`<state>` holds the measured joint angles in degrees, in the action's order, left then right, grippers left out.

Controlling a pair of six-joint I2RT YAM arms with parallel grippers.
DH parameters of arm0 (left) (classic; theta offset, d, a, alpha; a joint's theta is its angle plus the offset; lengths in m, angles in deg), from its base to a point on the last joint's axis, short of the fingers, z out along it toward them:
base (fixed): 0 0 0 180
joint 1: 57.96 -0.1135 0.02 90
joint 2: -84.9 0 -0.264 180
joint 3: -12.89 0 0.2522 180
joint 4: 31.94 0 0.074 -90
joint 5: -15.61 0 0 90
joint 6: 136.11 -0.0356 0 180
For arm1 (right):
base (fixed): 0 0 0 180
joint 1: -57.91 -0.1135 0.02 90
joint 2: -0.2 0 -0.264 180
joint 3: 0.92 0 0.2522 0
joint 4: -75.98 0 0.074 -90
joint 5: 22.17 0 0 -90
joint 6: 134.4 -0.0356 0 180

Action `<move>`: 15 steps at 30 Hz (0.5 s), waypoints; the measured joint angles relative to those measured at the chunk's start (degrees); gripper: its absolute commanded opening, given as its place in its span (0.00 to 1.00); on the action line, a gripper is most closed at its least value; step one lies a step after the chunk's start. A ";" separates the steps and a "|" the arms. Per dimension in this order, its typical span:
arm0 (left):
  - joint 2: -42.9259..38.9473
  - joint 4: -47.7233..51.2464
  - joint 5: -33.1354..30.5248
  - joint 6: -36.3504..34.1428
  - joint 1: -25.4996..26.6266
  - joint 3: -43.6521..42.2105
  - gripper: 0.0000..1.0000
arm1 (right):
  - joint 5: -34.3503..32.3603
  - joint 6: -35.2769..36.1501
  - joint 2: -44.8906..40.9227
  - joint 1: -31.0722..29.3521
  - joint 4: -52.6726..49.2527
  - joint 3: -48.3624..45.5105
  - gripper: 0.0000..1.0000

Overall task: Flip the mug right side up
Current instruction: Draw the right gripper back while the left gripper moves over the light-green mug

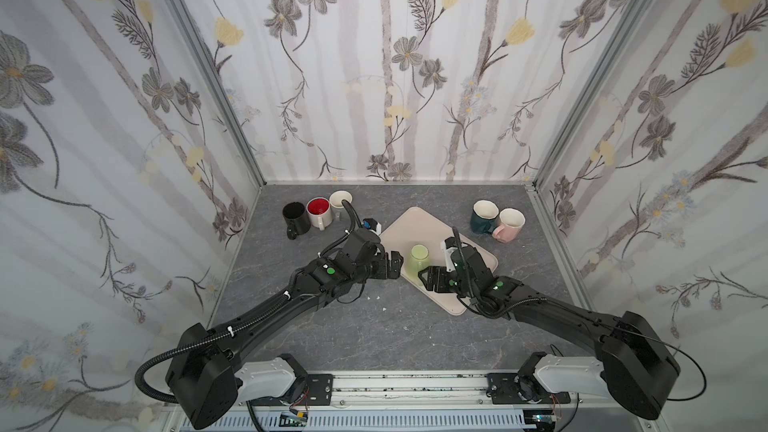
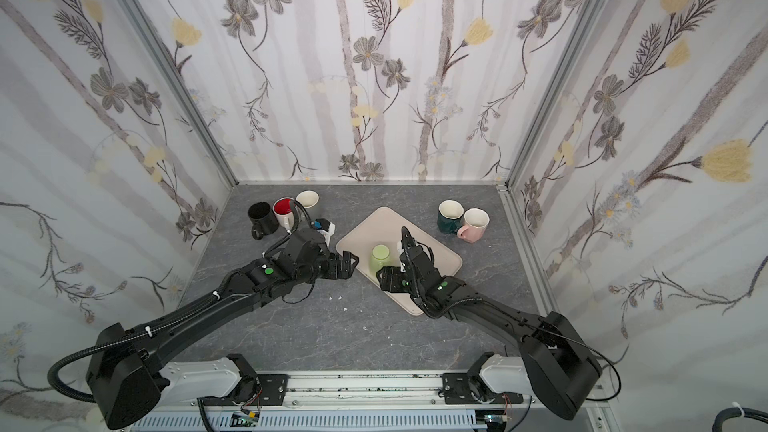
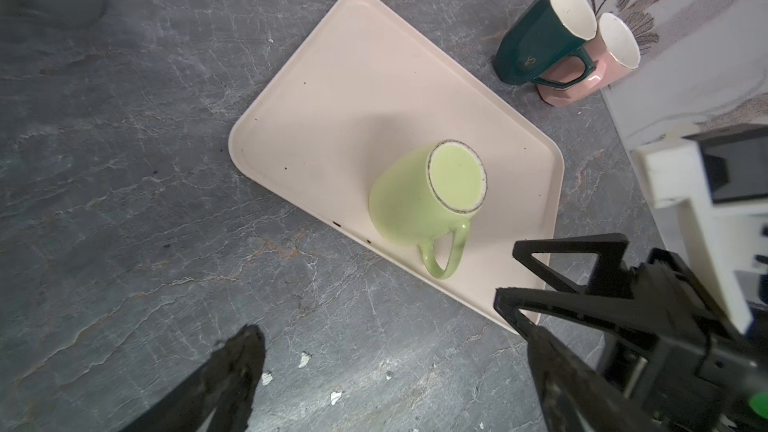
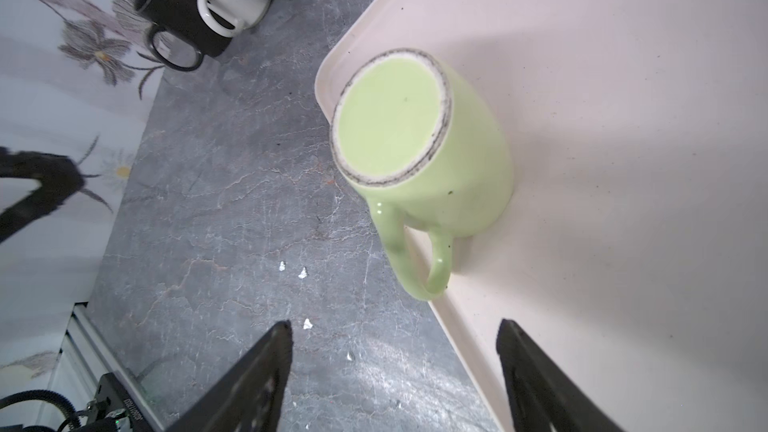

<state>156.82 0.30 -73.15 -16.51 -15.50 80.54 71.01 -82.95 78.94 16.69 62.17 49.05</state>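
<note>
noted green mug (image 1: 419, 257) inverted, base up, on tray (image 1: 415, 222). noted left pincer (image 1: 394, 265) apart, empty, just beside mug; right pincer (image 4: 392, 336) apart, empty, near it.

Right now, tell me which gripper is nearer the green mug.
Right. The right gripper sits just in front of the green mug, by its handle; the left gripper hangs farther off to its left, at the tray's edge.

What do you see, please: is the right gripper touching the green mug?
Apart. The right wrist view shows the right gripper open, short of the green mug, tray visible between.
</note>
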 measured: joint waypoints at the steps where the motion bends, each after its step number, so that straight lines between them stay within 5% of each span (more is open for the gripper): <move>1: 0.50 0.11 0.24 0.63 0.11 0.22 1.00 | -0.20 -0.33 -2.01 0.20 0.31 -1.33 0.80; 15: 10.78 -0.09 -2.01 9.05 10.16 6.10 0.97 | -4.00 -5.40 -34.51 3.96 0.44 -23.15 0.88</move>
<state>167.59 0.21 -75.16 -7.46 -5.34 86.64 67.01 -88.35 44.43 20.65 62.60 25.90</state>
